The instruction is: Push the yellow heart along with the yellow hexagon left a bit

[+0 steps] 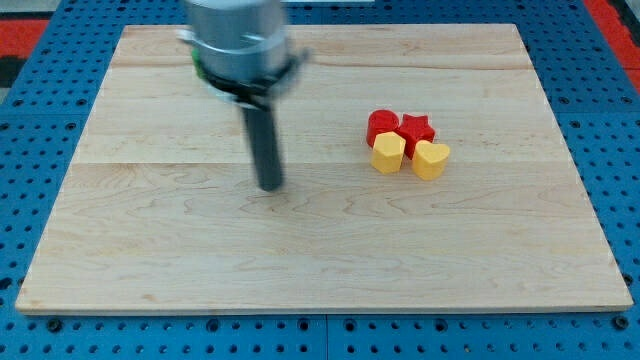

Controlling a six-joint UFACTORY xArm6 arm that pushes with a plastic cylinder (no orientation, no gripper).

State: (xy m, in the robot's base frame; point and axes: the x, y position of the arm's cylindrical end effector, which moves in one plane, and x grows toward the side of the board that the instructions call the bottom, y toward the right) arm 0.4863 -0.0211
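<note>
A pale wooden board (320, 250) is lying on a blue pegboard (30, 200) that is showing on all sides, with red patches peeking in at the view's top corners. We are holding my tip (270, 187) over the board's left half, roughly midway between its top and bottom edges, well apart from every block. We are carrying no claw at all, only the straight dark rod, so nothing is spreading or pinching.

Four blocks are sitting clustered right of the board's centre, nearer its right edge. The yellow hexagon (388, 153) is sitting just left of the yellow heart (431, 159), the two seemingly touching. Behind them, toward the top edge, a red block (380, 124), perhaps a cylinder though blur is making that uncertain, is resting beside a red star (417, 128).
</note>
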